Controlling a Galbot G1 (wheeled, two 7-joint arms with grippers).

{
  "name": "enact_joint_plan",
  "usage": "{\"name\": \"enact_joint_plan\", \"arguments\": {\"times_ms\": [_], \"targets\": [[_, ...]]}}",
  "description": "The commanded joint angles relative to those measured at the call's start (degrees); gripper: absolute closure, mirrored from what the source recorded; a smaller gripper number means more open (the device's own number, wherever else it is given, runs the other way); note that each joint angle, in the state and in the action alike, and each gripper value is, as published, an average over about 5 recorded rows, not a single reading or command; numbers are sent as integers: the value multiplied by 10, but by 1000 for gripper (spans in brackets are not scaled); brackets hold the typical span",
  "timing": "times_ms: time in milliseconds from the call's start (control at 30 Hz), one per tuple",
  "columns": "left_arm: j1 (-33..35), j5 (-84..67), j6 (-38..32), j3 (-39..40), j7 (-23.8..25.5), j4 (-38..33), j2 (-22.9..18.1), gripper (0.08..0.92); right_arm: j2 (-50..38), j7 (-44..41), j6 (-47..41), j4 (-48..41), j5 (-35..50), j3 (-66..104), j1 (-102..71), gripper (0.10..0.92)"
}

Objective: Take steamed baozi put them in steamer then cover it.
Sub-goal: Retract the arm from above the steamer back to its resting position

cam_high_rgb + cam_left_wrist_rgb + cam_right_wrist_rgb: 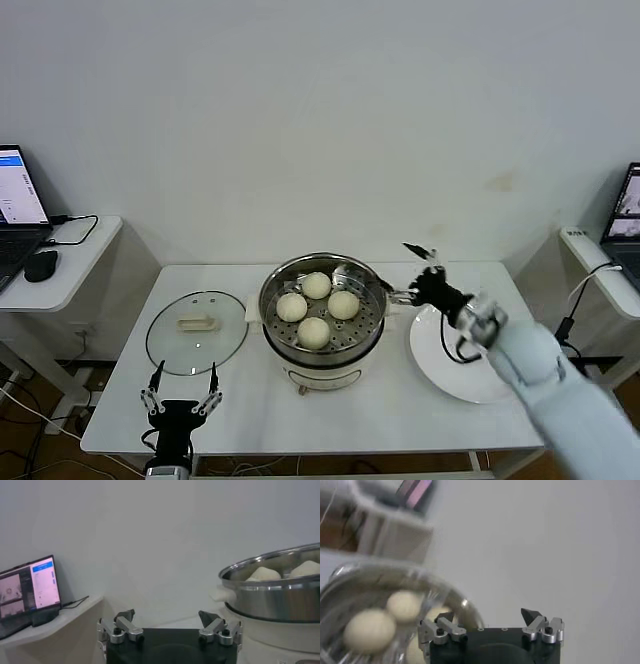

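now four baozi (317, 308) sit in the steamer (322, 345); the cover (196, 332) lies left of it. right gripper (418, 270) hovers beside the rim, fingers apart; left gripper (181, 391) waits near the surface edge, fingers apart.

Evenly bright, soft and diffuse from overhead. Faint shadows only, under the steamer (323, 318) and along the surface (250, 405) edge. Small glints on the steamer's steel rim and on the lid (196, 332) beside it. Sharp in the head view except for the blurred right arm, with no marked bending toward the edges. Dimmer and greyer from the left wrist, the steamer rim crisp. Heavy motion blur from the right wrist: buns (370, 630) and steamer smeared, laptop (415, 490) beyond the steamer streaked, right pincer (490, 622) itself sharp.
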Motion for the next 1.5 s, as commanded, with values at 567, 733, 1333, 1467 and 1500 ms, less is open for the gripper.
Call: {"name": "enact_joint_plan", "arguments": {"times_ms": [567,733,1333,1467,1500], "targets": [[-208,528,-30,-25,1,337,140,177,287,18,117,-4,-66,366,-348,203],[-295,595,-57,-6,-10,431,153,177,295,18,121,-18,-75,362,-343,202],[-439,613,-87,35,2,566,166,177,316,18,133,-44,-90,357,-338,203],[-456,612,-96,40,3,579,161,177,317,19,138,-54,-95,356,-338,203],[-459,612,-98,41,3,582,159,177,317,19,139,-56,-96,356,-338,203]]}}
